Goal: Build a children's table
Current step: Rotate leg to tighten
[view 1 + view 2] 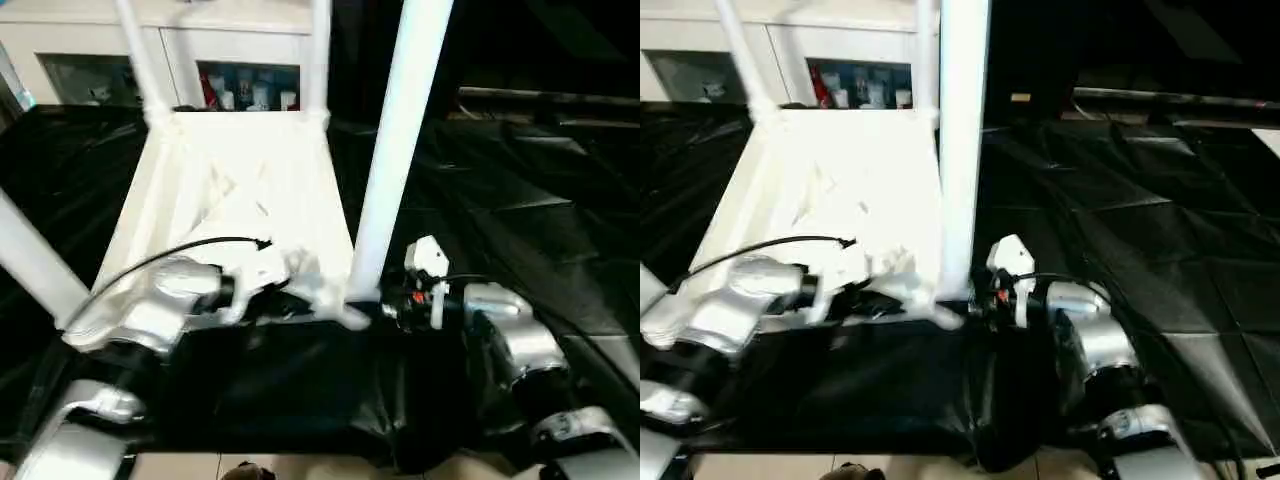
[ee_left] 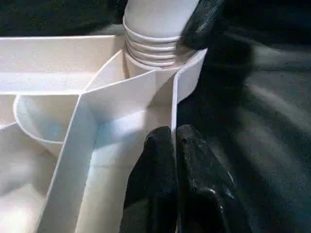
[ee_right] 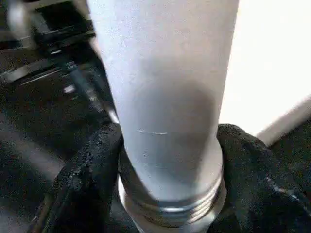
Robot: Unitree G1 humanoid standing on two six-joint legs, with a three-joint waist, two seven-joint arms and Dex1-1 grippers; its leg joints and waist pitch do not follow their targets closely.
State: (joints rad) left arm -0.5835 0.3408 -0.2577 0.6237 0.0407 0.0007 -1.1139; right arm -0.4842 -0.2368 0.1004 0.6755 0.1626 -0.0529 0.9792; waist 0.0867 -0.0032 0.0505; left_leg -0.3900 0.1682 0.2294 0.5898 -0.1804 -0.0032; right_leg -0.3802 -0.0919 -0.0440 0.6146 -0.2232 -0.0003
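White table top (image 1: 240, 190) is lying underside up just ahead of your grippers. Your right gripper (image 3: 167, 170) is clamping the near leg (image 1: 395, 150) at its threaded base; your left gripper (image 2: 176, 145) is pinching the top's rim beside that socket.

I judge this an indoor test room: black sheeting (image 1: 520, 210) covers the floor, white cabinet (image 1: 200, 45) holds small bottles (image 1: 245, 95)
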